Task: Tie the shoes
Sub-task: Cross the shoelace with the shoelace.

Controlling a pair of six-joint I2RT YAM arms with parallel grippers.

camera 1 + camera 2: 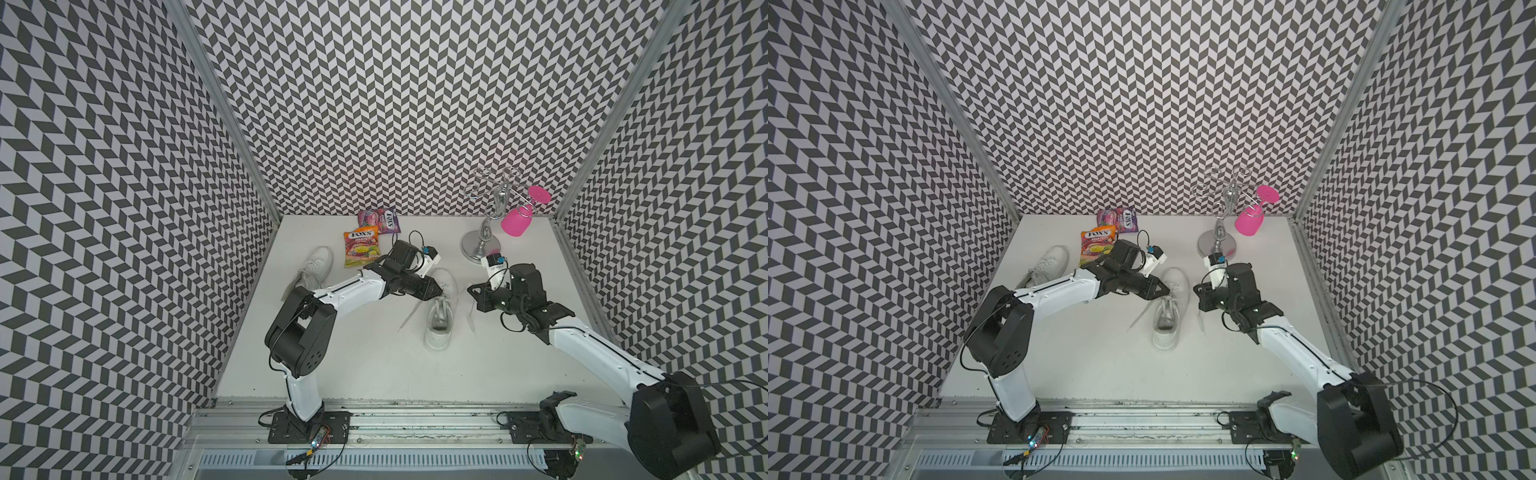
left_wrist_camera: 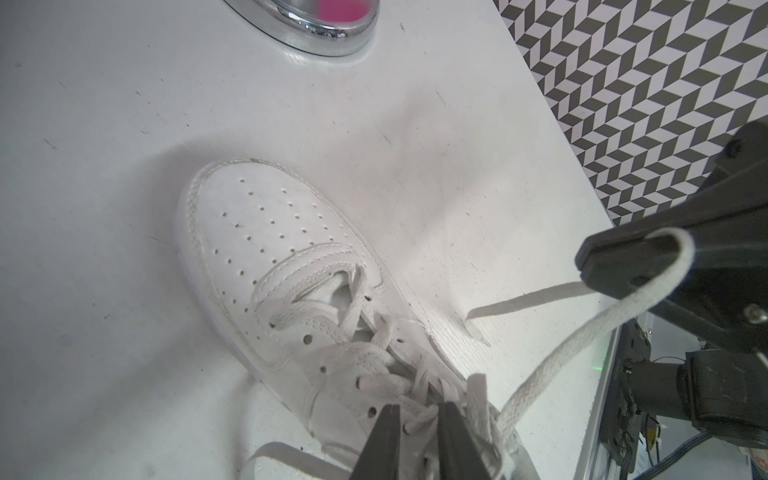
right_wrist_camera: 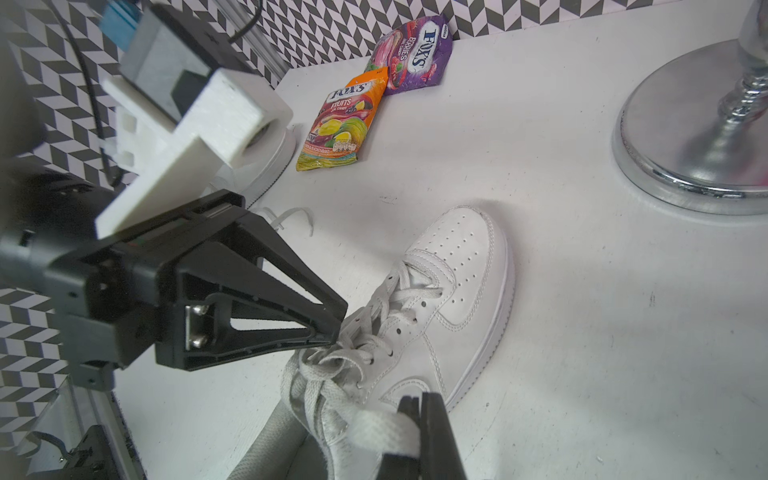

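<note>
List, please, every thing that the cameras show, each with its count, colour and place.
shoes: two, white; one at the table's middle, one toward the left wall.
laces: white, loose, on the middle shoe.
candy bags: two; orange and purple, near the back wall.
metal stand: one, silver, back right.
cup: one, pink, hanging on the stand.
table: one, white.
left hand: black, at the middle shoe's laces.
right hand: black, shut on a lace, right of that shoe.

Enclosure: three walls [image 1: 415, 104] in grey-and-white chevron pattern, aluminium corner posts [image 1: 220, 104]. White tabletop [image 1: 353, 365], lightly scuffed. Aluminium rail [image 1: 415, 409] along front edge. Even diffuse light
</note>
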